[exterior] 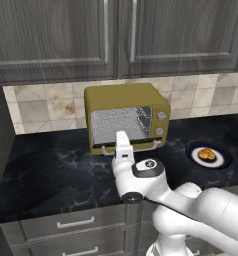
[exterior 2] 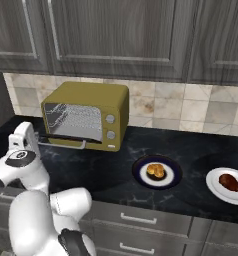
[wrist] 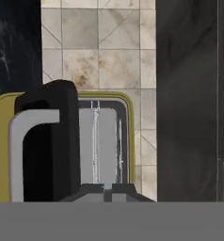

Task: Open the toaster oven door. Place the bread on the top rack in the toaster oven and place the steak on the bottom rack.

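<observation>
The mustard-yellow toaster oven (exterior: pixel 122 97) (exterior 2: pixel 91 95) stands against the tiled wall. The toaster oven door (exterior 2: pixel 71 137) (wrist: pixel 43 141) hangs open, tilted partway down, with its pale bar handle (exterior: pixel 136 148) (wrist: pixel 20 141) at the front. The grey interior (wrist: pixel 102 146) shows thin rack lines, but I cannot tell the top rack from the bottom rack. My gripper (wrist: pixel 104 189) (exterior: pixel 122 136) is shut on nothing, right at the door's front edge beside the handle. To the oven's right, the golden bread (exterior: pixel 207 154) (exterior 2: pixel 155 171) lies on a dark-rimmed plate. The reddish-brown steak (exterior 2: pixel 230 182) lies on a white plate.
The dark-rimmed plate (exterior 2: pixel 138 176) and the white plate (exterior 2: pixel 216 192) sit on the black marble counter (exterior: pixel 51 170), right of the oven. Grey wall cabinets (exterior 2: pixel 116 35) hang above the oven. Drawers (exterior 2: pixel 141 222) run below the counter edge.
</observation>
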